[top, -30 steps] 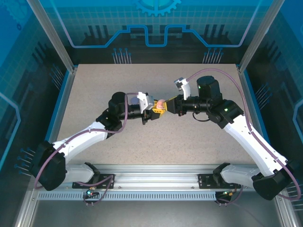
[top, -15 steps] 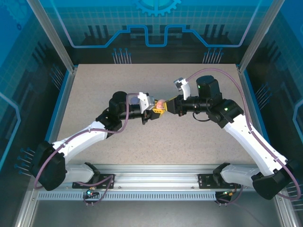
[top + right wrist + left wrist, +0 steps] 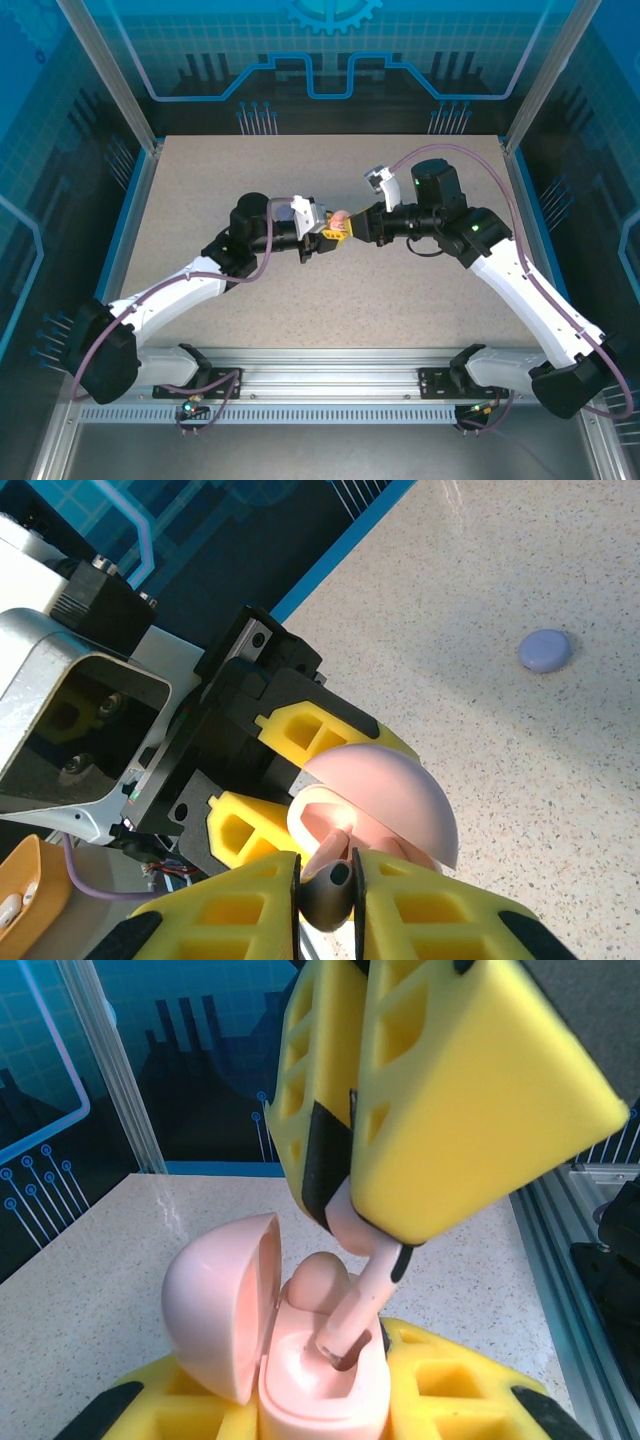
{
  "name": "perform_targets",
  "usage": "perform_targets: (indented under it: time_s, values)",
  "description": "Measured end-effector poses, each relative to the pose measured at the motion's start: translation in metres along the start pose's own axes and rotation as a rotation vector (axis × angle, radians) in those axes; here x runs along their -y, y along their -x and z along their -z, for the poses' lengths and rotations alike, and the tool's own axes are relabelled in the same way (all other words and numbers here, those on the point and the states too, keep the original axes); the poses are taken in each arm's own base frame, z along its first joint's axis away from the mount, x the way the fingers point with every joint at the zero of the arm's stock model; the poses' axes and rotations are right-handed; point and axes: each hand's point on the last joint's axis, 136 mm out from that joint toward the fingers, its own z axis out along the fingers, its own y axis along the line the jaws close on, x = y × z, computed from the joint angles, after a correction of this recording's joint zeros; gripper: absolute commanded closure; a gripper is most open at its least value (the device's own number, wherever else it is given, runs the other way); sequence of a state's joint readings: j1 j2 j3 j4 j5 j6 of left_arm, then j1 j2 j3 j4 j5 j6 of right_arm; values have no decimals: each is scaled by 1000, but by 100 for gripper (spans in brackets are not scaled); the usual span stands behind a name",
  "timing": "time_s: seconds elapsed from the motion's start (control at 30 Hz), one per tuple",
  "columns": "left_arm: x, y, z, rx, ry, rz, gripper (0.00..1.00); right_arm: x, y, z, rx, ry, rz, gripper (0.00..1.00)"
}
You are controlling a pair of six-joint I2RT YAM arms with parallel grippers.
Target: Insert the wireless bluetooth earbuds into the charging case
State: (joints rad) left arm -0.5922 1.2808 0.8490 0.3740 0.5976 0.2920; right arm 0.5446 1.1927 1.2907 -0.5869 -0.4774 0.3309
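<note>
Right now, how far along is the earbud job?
Done: the left gripper holds the pink case open, and one pink bud looks seated in it. In hand: the right gripper pinches a second pink bud, stem tip at the free socket, not fully down. Left: push it home, let go. A purple case lies shut on the table, contents unseen.

White links (image 3: 170,295), black joints (image 3: 250,225), purple cables (image 3: 455,148), yellow gripper fingers (image 3: 480,1100)

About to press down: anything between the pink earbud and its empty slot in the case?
Nothing visible. The earbud has its stem tip at the mouth of the empty slot in the case; the lid is swung aside, and the other earbud sits in its own slot beside it.
</note>
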Motion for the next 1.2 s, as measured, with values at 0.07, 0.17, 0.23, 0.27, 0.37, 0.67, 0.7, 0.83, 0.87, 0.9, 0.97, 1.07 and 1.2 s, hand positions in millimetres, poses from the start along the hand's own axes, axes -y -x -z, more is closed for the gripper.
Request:
perform_targets:
  time_s: [0.07,0.17,0.23,0.27,0.37,0.67,0.7,0.83,0.87,0.9,0.97,1.07,1.2]
  values:
    - [0,0,0,-3,2,-2,83,0,1,1,3,-2,1,80]
    - [-1,-1,0,-7,4,-5,83,-1,2,2,4,-1,3,80]
    - [-1,0,0,-9,6,-14,83,-1,2,2,4,-2,2,80]
    - [-1,0,0,-9,7,-16,83,-2,2,2,3,-2,2,80]
    - [-2,-2,0,-17,10,-18,83,-1,2,2,0,-3,3,80]
    - [-5,-2,1,-35,30,-38,83,2,-2,-1,-22,-12,-5,80]
    - [-6,-2,1,-37,33,-42,83,2,-1,-1,-23,-12,-5,80]
    - [-7,-2,2,-47,39,-54,83,3,-1,-3,-26,-12,-7,80]
    - [-7,-2,2,-48,41,-56,83,3,-1,-3,-26,-13,-7,80]
    - [-7,-3,2,-51,40,-57,83,3,-1,-3,-27,-12,-8,80]
    - [-7,-4,2,-56,40,-65,83,4,-2,-3,-30,-14,-10,80]
    - [-6,-6,2,-63,37,-67,83,4,-3,-3,-35,-15,-14,80]
    - [-5,-6,2,-66,36,-70,83,6,-4,-6,-45,-16,-20,80]
